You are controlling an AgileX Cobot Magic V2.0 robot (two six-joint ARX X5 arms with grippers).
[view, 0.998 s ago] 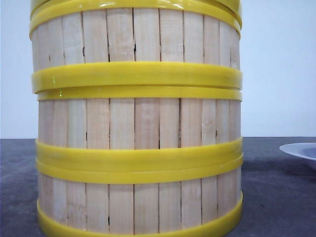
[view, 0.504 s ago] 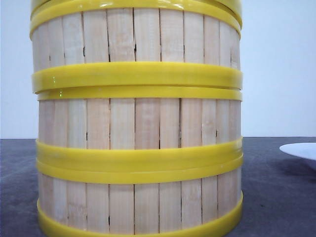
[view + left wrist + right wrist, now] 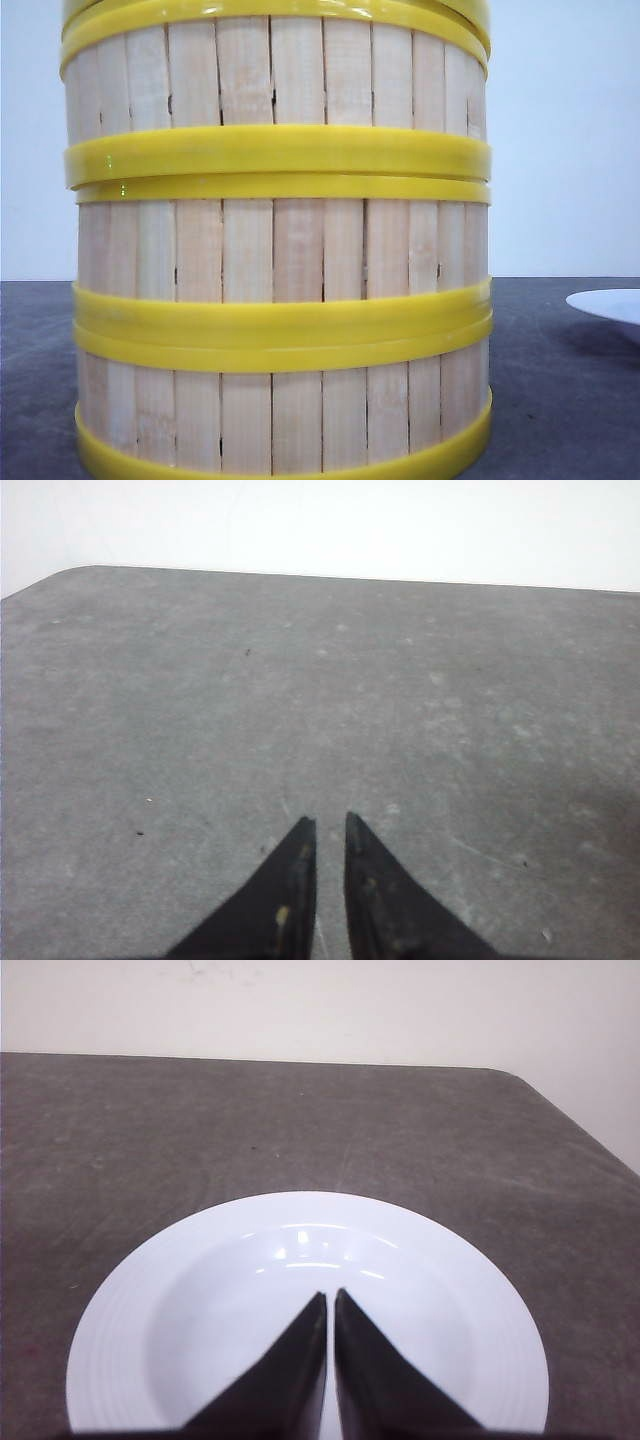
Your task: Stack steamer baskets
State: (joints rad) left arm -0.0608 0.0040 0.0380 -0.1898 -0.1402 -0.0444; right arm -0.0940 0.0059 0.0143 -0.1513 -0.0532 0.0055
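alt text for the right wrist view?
The right gripper, fingertips nearly together and holding nothing, hangs over an empty white plate on a dark grey table. A pale wall runs behind.

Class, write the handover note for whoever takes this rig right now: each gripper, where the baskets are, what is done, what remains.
Left gripper: jaws shut, holding nothing, over bare grey table.
Right gripper: jaws shut, empty, above the round white plate.
The round steamer baskets with pale wooden slats and yellow rims stand in one stack on the table, three tiers showing; the plate lies to their right.
Done: stacking appears finished.
Left: the stack's top is out of view, so check it.
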